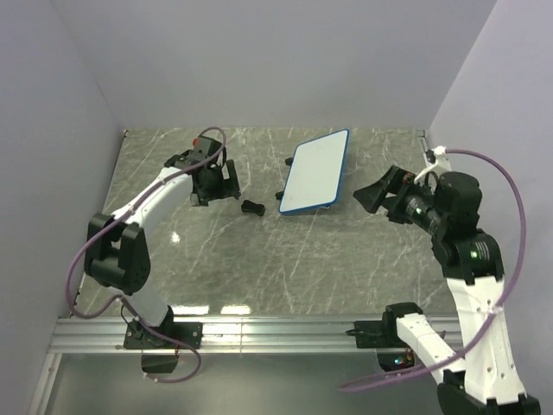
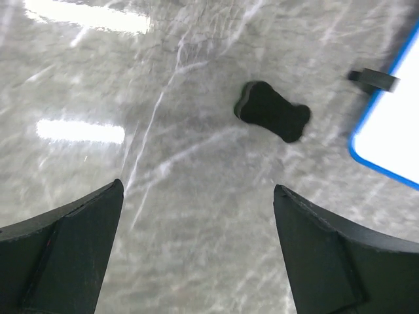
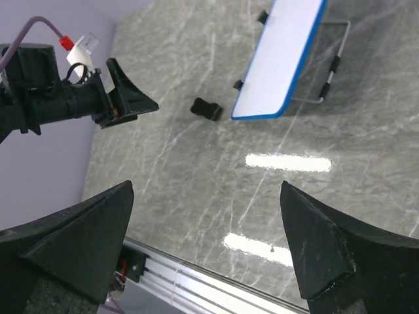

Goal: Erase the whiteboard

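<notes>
standing tilted on a wire stand (image 3: 329,70) at the far middle of the table (image 1: 259,259), the whiteboard (image 1: 315,172) shows a plain white face (blue frame all round). a small black eraser (image 1: 252,207) lies just to its left. left hand (image 2: 196,196): fingers spread wide, nothing held, near the eraser. right hand (image 3: 206,196): likewise wide apart and empty, right of the board.

At left gripper (image 2: 198,186): spread wide, gripping nothing, reached forward with elbow bent. At right gripper (image 3: 207,184): spread wide, gripping nothing, raised and pointed toward the left side.
</notes>
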